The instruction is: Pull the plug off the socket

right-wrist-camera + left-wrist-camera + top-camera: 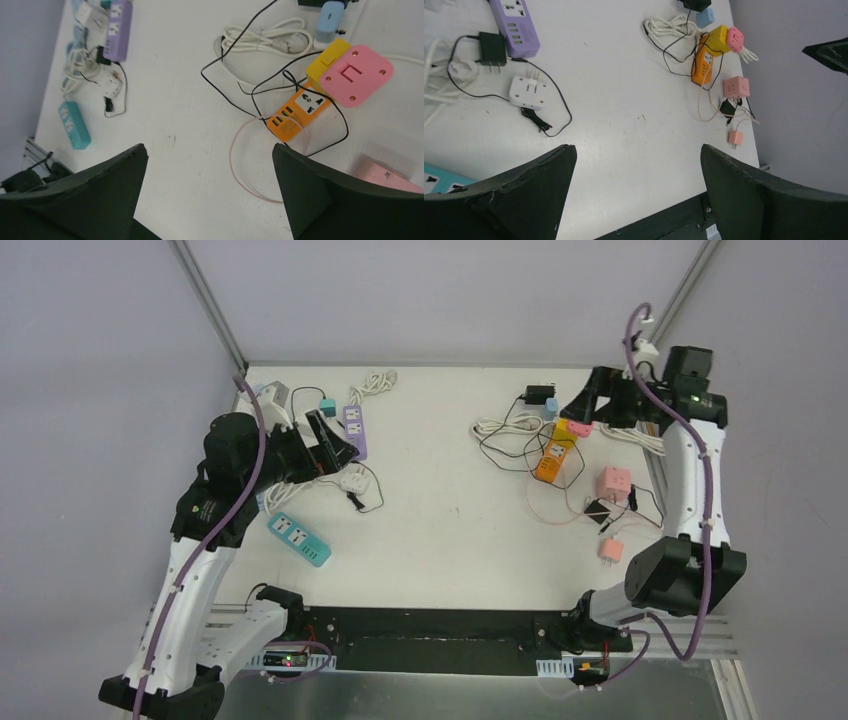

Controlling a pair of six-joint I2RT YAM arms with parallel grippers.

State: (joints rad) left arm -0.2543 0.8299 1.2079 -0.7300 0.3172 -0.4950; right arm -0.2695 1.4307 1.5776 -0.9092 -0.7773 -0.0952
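The tabletop holds an orange power strip with a pink plug. My left fingers and right fingers stand apart, empty.

table: matt white, lightly scuffed, I'd say
orange strip: I see smooth plastic
pink plug: smooth plastic, slight sheen

You have bright, even, diffuse light over the white table. Shadows beside the cables are faint and soft, and nothing glares. The overhead view is sharp except for the blurred right gripper. In the wrist views the dark fingers near the lens look slightly soft-edged, and the tabletop behind them is slightly blurred.
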